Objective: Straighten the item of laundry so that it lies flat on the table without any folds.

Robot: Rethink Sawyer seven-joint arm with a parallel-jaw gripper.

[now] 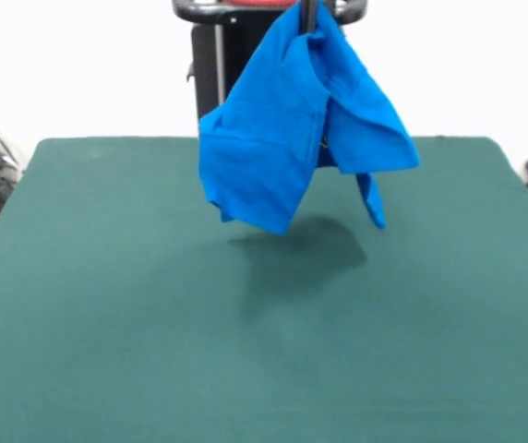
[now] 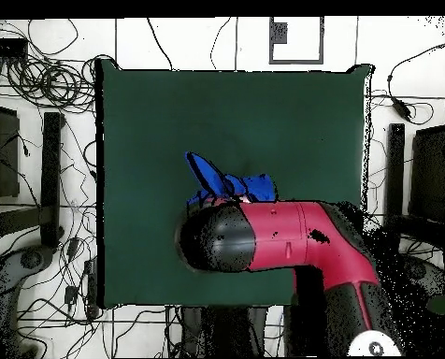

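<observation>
While the end effector (image 1: pixel 307 11) grips the T-shirt (image 1: pixel 287 138) bunched & clear of the surface (image 1: pixel 107 323), risk = dropping it w/ folds. Uneven hang could leave the sleeve trapped underneath.

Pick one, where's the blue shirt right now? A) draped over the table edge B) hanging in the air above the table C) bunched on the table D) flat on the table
B: in the front view the shirt hangs bunched from the top, clear of the table, with its shadow cast on the felt below.
</observation>
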